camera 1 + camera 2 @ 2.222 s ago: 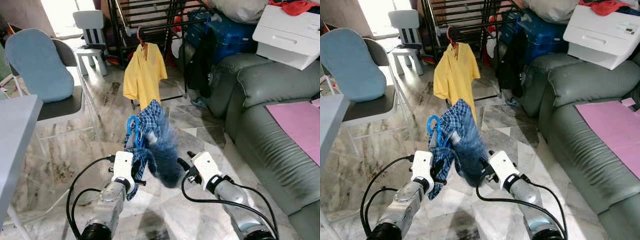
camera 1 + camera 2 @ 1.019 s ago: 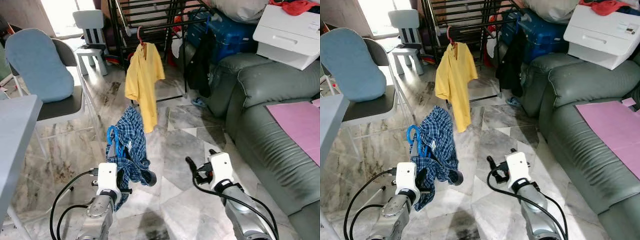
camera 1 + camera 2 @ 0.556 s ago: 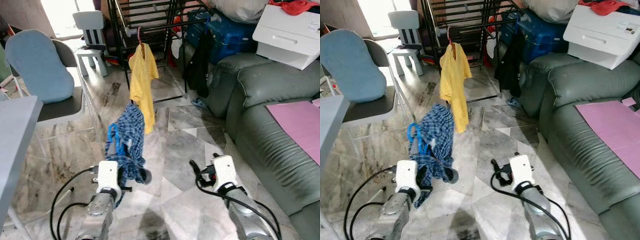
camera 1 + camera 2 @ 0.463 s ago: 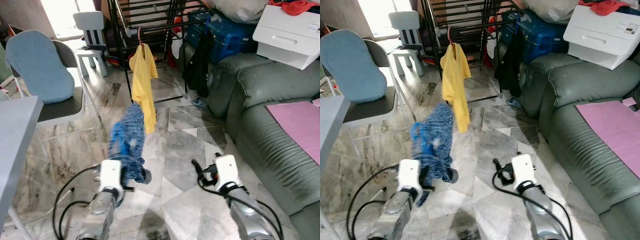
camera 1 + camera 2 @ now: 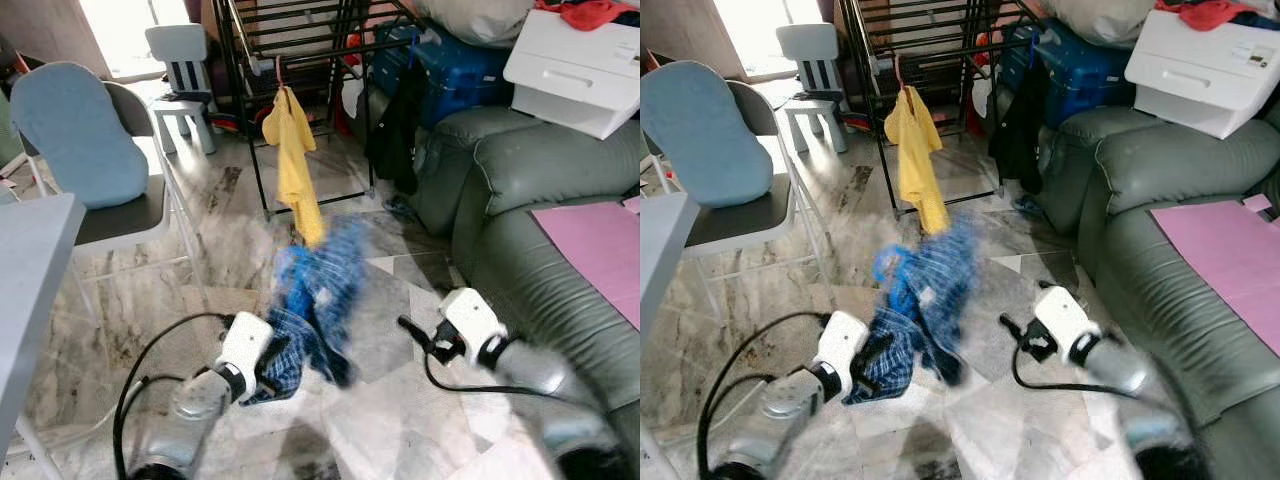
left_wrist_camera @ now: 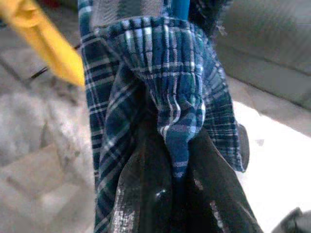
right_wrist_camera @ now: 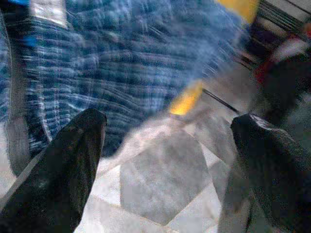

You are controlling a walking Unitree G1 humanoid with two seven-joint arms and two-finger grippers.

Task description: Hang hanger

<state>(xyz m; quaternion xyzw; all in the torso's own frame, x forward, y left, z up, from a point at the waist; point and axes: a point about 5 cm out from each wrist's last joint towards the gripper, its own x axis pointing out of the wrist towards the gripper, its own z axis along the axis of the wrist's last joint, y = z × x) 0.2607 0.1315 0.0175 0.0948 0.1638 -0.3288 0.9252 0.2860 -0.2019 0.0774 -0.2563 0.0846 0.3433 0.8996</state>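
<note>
Not yet hung. Blue plaid shirt (image 5: 318, 295), on what looks like a blue hanger (image 6: 180, 8), held off the floor and blurred. Black drying rack (image 5: 300, 40) at the far side, well apart from the load. Yellow shirt (image 5: 296, 165) already hanging there from a pink hanger hook (image 5: 278, 68); open rail to either side of it. Remaining, by judgement: carry across the marble floor (image 5: 250, 230), lift, hook over a rail, release.

Left gripper (image 5: 268, 362) low, near and left of centre, fingers (image 6: 141, 199) clamped on the plaid fabric, cloth bunched between them in the left wrist view. Bulk of the shirt just beyond and right of that gripper, rising up and away toward the rack. Hanger mostly wrapped in cloth; hook not made out.

Right gripper (image 5: 412, 332) near right, beside the green sofa (image 5: 540, 230), fingers (image 7: 68, 170) spread wide, holding nothing. Plaid shirt just to its left, close but apart; floor visible between the fingers.

Grey chair with blue cushion (image 5: 75, 130) far left.
</note>
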